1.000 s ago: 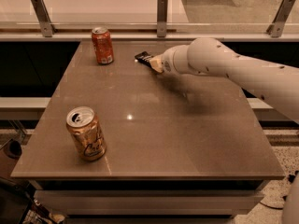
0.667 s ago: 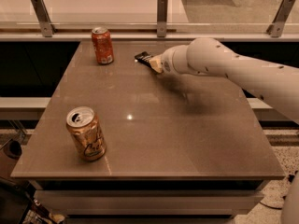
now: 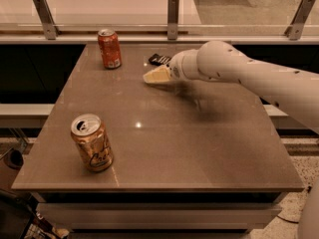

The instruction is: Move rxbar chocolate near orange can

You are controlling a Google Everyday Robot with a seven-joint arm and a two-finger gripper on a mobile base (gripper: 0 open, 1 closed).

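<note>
The rxbar chocolate (image 3: pixel 159 59), a small flat black bar, lies on the table (image 3: pixel 199 148) at the back centre. My gripper (image 3: pixel 155 75) is just in front of the bar, close to it, low over the table, with the white arm reaching in from the right. I cannot tell whether it touches the bar. The orange can (image 3: pixel 92 143), golden-orange with dark script and a silver top, stands upright at the front left, far from the bar and the gripper.
A slimmer red-orange can (image 3: pixel 109 49) stands at the back left, left of the bar. A glass rail with metal posts (image 3: pixel 173 16) runs behind the table's back edge. The table's edges drop off at the left, right and front.
The gripper has opened fully, so the black bar now shows clear behind it. The bar has shifted slightly back and to the right; both cans have stayed put.
</note>
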